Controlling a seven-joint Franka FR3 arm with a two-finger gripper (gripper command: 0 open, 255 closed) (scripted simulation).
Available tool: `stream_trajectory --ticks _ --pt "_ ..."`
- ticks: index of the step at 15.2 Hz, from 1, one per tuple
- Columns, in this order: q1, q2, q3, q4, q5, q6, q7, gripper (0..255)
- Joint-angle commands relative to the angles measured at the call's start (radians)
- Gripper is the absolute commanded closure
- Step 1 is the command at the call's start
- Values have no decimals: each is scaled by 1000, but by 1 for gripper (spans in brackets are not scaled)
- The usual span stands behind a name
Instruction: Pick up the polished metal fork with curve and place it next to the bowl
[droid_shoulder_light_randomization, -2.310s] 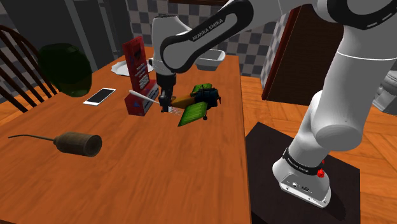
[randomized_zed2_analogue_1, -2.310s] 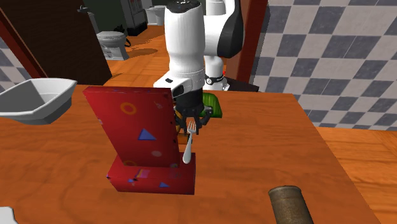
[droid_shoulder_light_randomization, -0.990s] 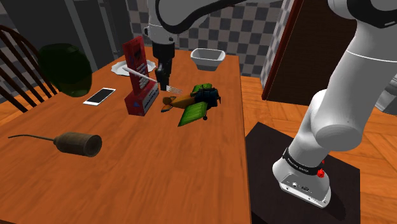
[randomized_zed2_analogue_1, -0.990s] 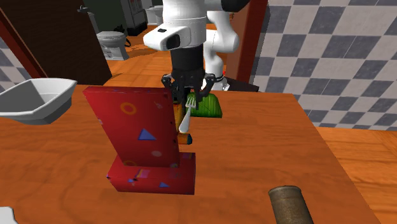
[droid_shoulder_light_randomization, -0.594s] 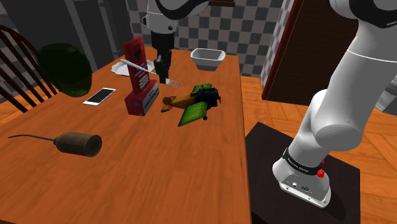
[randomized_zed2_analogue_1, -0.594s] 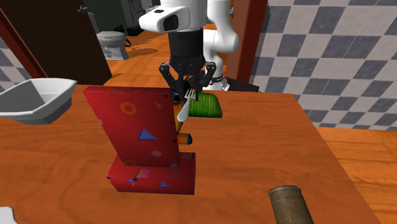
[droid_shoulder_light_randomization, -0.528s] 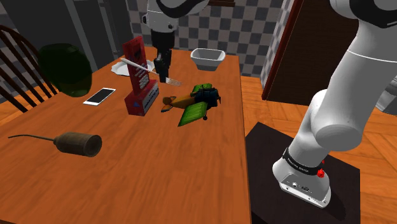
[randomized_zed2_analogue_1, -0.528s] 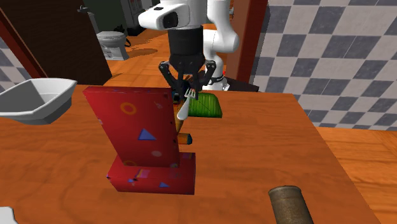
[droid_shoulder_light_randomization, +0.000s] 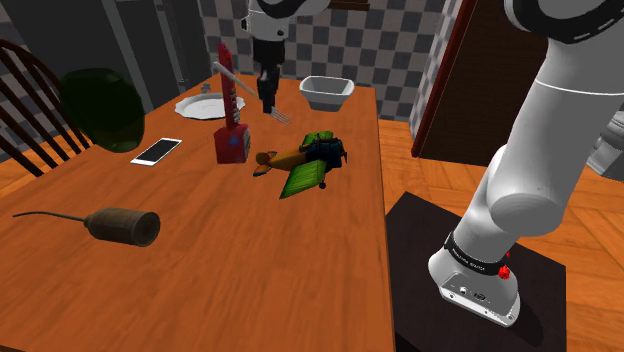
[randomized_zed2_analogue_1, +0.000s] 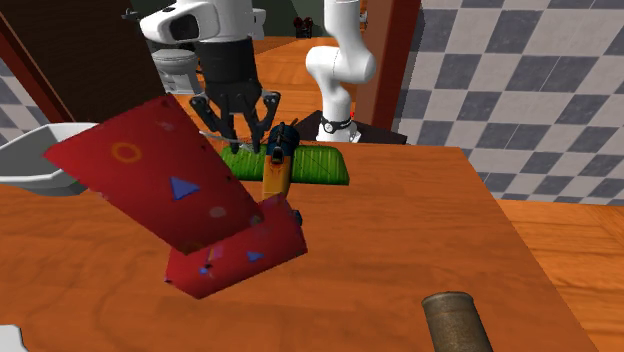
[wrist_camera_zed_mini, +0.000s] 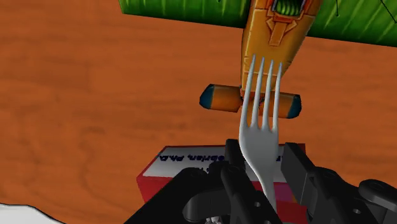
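My black gripper (droid_shoulder_light_randomization: 267, 96) is shut on a shiny metal fork (droid_shoulder_light_randomization: 250, 92) and holds it in the air above the wooden table (droid_shoulder_light_randomization: 250, 270). The fork's handle points toward the shoulder view's left, its tines toward the toy plane. In the wrist view the fork (wrist_camera_zed_mini: 259, 127) is clasped between both fingers (wrist_camera_zed_mini: 299, 170), tines forward over the toy plane (wrist_camera_zed_mini: 273, 25). In the second exterior view the gripper (randomized_zed2_analogue_1: 237, 125) hangs just behind a tilted red box (randomized_zed2_analogue_1: 165, 190), which partly hides the bowl (randomized_zed2_analogue_1: 30, 165).
The red box (droid_shoulder_light_randomization: 230, 115) stands below the fork's handle, leaning. An orange and green toy plane (droid_shoulder_light_randomization: 305, 165) lies beside it. A white plate (droid_shoulder_light_randomization: 203, 105), a phone (droid_shoulder_light_randomization: 157, 151), a dark cylinder with a cord (droid_shoulder_light_randomization: 125, 225) and a chair (droid_shoulder_light_randomization: 30, 100) are toward the shoulder view's left.
The gripper has carried the fork up and farther toward the bowl. The red box has turned and tipped over to a slant.
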Motion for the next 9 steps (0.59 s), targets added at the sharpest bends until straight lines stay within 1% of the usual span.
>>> stream_trajectory --ticks 1,5,9 --pt "-22 34 -19 45 0 -12 -41 255" --pt "-68 103 -53 137 5 -39 -122 255" --pt "-115 189 -82 255 13 -75 -198 255"
